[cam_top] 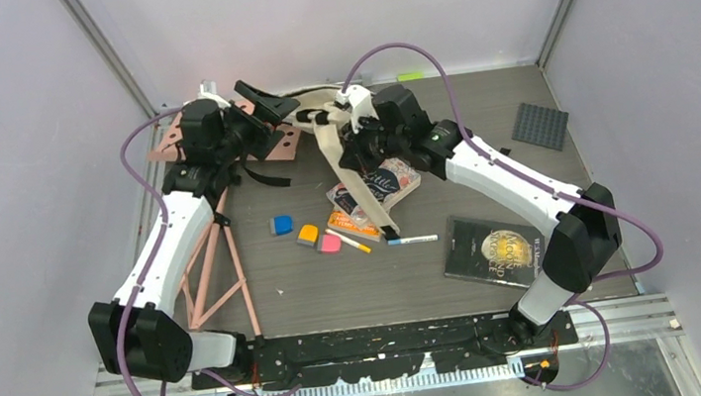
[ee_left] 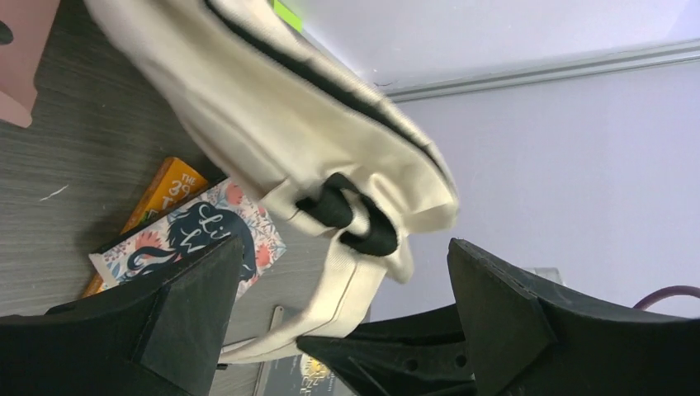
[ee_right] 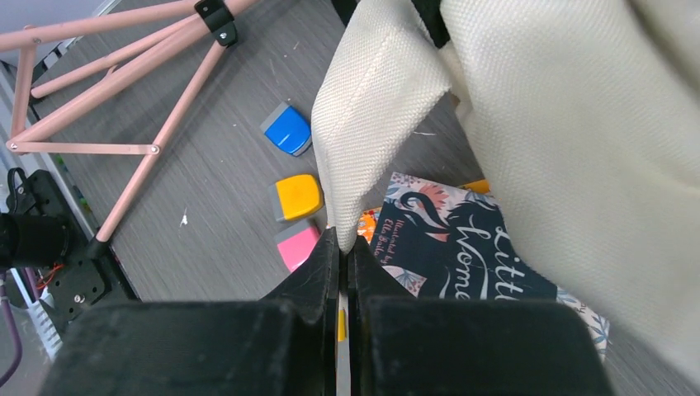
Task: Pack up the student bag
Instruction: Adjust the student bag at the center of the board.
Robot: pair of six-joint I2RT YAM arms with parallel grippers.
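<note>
The student bag (cam_top: 332,140), cream fabric with black trim, hangs lifted at the back middle of the table. My right gripper (ee_right: 342,245) is shut on an edge of its cream fabric (ee_right: 363,124); from above this gripper (cam_top: 355,150) sits right of the bag. My left gripper (ee_left: 347,289) is open, and the bag's cream strap and black loop (ee_left: 351,216) hang just beyond its fingers (ee_left: 190,305) without touching them. From above, the left gripper (cam_top: 266,106) is to the bag's left. A floral book (cam_top: 383,184) lies on an orange book (cam_top: 350,226) under the bag.
A dark book (cam_top: 490,250) lies front right. Blue (cam_top: 281,225), orange (cam_top: 308,235) and pink (cam_top: 330,243) erasers, a marker (cam_top: 352,243) and a pen (cam_top: 412,241) lie mid-table. A pink perforated board (cam_top: 272,139), a pink frame (cam_top: 221,273) and a grey plate (cam_top: 540,125) stand around.
</note>
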